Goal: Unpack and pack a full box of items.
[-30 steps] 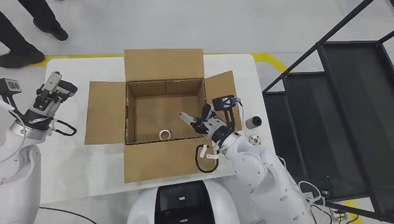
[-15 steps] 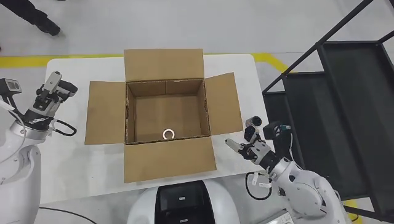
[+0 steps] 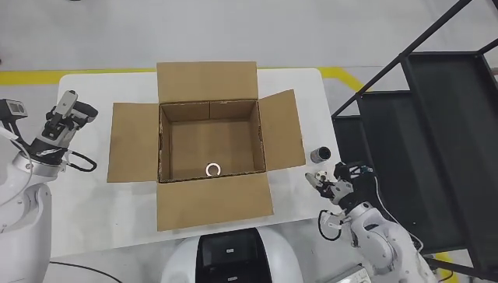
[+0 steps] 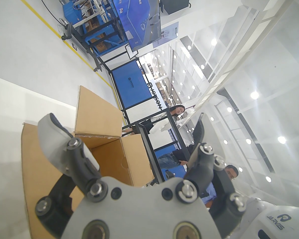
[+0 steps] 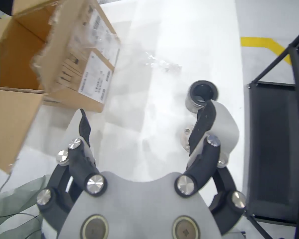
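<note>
my left gripper (image 3: 70,109) hangs at the table's left edge, well apart from the box. its fingers are spread wide with nothing between them. judged a standby post, out of the working lane.

the box (image 3: 206,81) stands mid-table with all four flaps folded out, which leaves the mouth free for reaching in from above. inside, one white ring (image 3: 211,169) lies on the box floor near the front wall. packing is judged under way, with this ring already in.

right of the box, on bare table, a metal cylinder (image 3: 320,154) stands upright with its bore facing up, apart from the flap. my right gripper (image 3: 320,179) hovers low just beside it, on the side toward the front edge, fingers parted and empty. a small flanged disc (image 5: 186,135) lies partly hidden behind one finger. judged: items are waiting in a cluster here to be packed, within my right arm's short reach.

surface: white table (image 3: 93,205), smooth, with a scrap of clear film (image 5: 164,65) near the cylinder.

room: pale grey floor with a yellow line (image 3: 346,75). a black metal rack (image 3: 420,127) stands close against the table's right side, which i judge a collision risk for my right arm.
</note>
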Robot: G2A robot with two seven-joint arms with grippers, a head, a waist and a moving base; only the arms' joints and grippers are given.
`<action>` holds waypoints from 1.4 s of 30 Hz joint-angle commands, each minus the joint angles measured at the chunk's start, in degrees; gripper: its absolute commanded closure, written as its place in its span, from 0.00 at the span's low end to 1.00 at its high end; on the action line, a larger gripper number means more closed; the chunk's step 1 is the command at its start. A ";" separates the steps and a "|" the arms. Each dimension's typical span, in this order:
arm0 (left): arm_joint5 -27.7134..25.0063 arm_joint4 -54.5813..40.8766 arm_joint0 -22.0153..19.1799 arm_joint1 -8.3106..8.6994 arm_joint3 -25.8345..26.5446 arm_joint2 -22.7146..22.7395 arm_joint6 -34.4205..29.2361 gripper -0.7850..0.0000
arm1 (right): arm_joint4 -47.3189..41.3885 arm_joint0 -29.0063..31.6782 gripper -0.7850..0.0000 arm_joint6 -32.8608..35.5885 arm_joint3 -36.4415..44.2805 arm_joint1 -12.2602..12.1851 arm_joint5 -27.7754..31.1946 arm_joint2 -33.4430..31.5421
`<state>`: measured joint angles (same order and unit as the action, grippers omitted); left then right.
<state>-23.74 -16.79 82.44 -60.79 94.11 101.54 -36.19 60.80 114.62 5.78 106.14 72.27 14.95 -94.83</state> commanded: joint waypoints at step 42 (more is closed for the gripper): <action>0.00 0.00 0.00 0.00 0.00 0.00 0.00 0.00 | 14.29 -14.02 0.69 -2.81 -23.77 1.16 -17.47 8.90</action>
<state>-23.74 -16.79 82.44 -60.79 94.11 101.54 -36.19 75.35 100.68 2.62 82.32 73.41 -2.59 -85.95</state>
